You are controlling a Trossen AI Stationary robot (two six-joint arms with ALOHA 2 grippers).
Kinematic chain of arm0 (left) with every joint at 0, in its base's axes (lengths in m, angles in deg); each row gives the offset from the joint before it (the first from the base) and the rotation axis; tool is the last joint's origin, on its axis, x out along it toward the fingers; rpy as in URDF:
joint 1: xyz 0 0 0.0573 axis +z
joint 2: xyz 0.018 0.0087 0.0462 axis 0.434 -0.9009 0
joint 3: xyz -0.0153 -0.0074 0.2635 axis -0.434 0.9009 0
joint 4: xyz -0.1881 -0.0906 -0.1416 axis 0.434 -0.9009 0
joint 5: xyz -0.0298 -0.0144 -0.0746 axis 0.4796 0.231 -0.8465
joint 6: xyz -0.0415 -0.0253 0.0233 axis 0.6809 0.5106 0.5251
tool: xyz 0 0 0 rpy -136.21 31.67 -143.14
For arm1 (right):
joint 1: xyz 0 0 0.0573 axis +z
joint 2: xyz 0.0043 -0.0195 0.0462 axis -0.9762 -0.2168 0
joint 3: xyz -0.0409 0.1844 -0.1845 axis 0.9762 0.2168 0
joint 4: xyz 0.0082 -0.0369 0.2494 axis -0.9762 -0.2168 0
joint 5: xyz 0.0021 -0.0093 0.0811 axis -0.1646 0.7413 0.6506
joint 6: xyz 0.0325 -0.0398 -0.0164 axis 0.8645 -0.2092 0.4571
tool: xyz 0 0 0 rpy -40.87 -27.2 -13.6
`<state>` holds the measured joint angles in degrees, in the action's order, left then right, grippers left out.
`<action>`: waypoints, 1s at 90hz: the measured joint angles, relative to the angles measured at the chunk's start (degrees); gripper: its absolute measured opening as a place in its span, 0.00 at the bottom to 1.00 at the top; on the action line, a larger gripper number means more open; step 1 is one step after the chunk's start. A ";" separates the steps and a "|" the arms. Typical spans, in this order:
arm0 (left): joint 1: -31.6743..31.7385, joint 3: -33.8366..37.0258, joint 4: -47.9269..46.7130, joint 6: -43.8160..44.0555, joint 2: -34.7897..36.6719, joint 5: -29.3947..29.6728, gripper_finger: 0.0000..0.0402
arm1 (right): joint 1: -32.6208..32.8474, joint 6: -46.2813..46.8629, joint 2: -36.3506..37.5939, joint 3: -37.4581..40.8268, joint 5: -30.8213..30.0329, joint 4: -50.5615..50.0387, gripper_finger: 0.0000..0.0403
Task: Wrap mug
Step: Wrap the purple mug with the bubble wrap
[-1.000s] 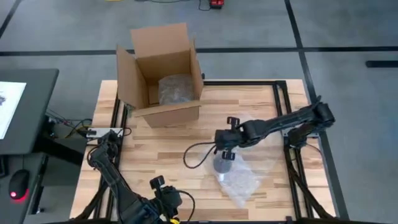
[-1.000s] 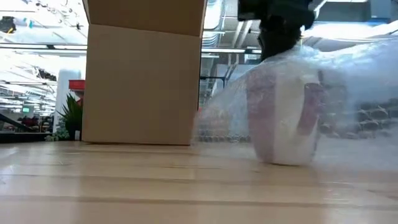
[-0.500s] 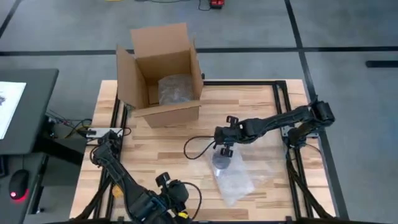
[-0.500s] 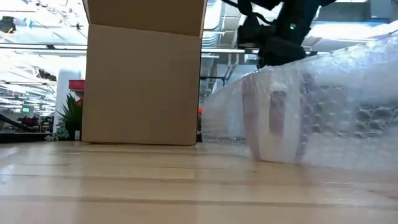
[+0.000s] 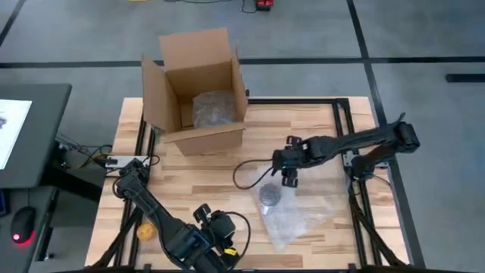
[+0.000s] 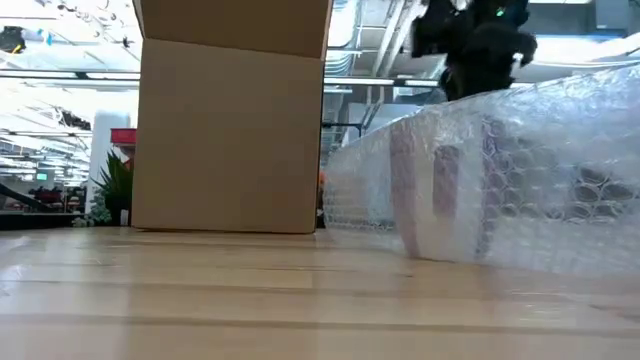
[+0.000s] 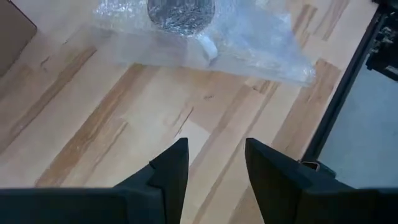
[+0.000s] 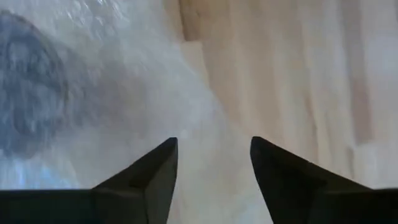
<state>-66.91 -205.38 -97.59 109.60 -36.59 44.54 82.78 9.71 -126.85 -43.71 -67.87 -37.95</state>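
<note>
While a cardboard box (image 5: 198, 91) stands behind, the mug (image 6: 440, 195) rests on the wooden table (image 5: 189, 182).

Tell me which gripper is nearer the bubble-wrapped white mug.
Right. The right gripper hovers just beside the bubble-wrapped white mug; the left gripper sits farther off near the table's front edge.

the wooden table (image 5: 197, 171) stands on a grey floor (image 5: 83, 30) crossed by dark lines. a black metal frame (image 5: 345, 114) runs along the table's edges. to the left sits a dark side desk (image 5: 34, 133) with a white sheet on it, and a mouse (image 5: 23, 226) glowing red near its front corner. from table height, the far room shows bright ceiling lights and pipes (a large, open hall), with a green plant (image 6: 115, 185) at far left.
</note>
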 joint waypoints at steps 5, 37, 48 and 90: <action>0.50 0.00 -0.08 -0.91 0.00 0.00 0.35 | -0.62 -0.15 2.47 0.00 -0.01 -1.09 0.49; 3.41 -0.26 -1.12 -0.48 0.00 -0.67 0.35 | 0.97 5.99 13.20 -0.13 20.07 2.73 0.32; 3.76 -2.45 -2.04 1.03 0.31 -1.84 0.35 | 5.10 6.61 10.68 -0.11 19.98 6.84 0.19; 3.34 -2.73 -2.32 -1.84 2.01 -3.50 0.35 | 9.03 7.63 -1.96 -2.39 20.81 13.37 0.01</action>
<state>-63.57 -208.11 -99.91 107.76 -34.58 41.04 91.81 17.34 -128.80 -46.09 -47.06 -24.58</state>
